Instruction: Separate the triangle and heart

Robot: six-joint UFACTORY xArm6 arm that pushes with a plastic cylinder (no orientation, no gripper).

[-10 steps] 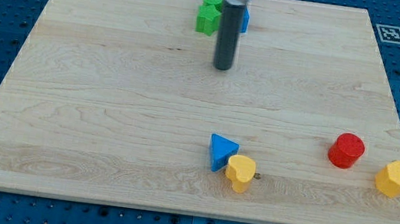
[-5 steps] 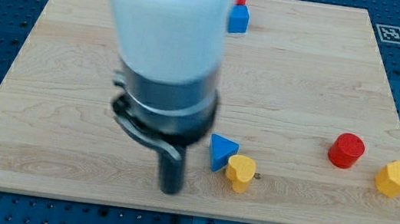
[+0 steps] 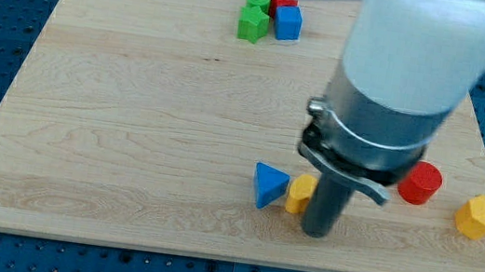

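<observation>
A blue triangle [image 3: 267, 184] lies near the view's bottom centre of the wooden board [image 3: 132, 121]. A yellow heart [image 3: 299, 193] sits right beside it on the right, touching or nearly touching, and is partly hidden by my rod. My tip [image 3: 315, 232] rests on the board just right of and below the heart, close against it. The arm's large grey and white body fills the view's upper right.
A red cylinder [image 3: 420, 183] and a yellow hexagonal block [image 3: 479, 217] lie at the view's right. At the top centre stand two green blocks [image 3: 254, 17], a red block [image 3: 281, 3] and a blue cube [image 3: 287, 23], clustered together.
My tip has moved from the left of the triangle round to the right side of the heart. The heart has shifted slightly; the green blocks show again.
</observation>
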